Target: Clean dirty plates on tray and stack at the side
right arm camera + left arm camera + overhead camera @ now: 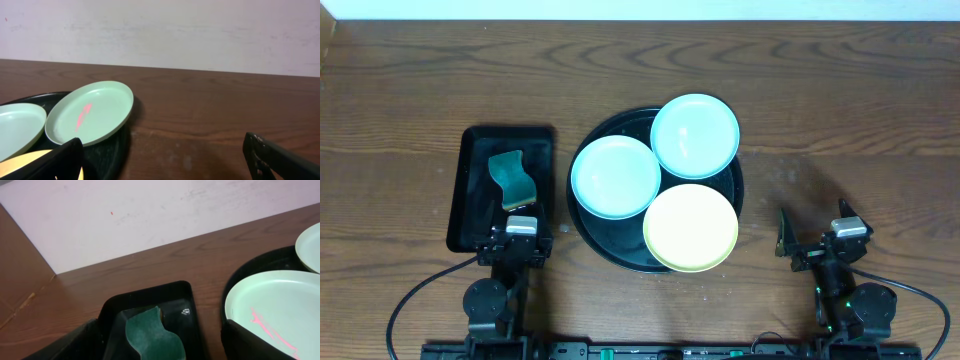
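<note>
Three plates lie on the round black tray (590, 225). A pale blue plate (615, 176) sits at its left, with pink marks showing in the left wrist view (272, 315). A mint plate (695, 135) rests at the back right, with a pink smear in the right wrist view (90, 112). A pale yellow plate (690, 228) lies at the front right. My left gripper (521, 240) is open at the near end of the small rectangular tray, empty. My right gripper (815, 235) is open and empty over bare table right of the round tray.
A rectangular black tray (470, 190) stands left of the round tray and holds a green sponge (511, 175), also in the left wrist view (150, 337). A pale wall runs along the table's far edge.
</note>
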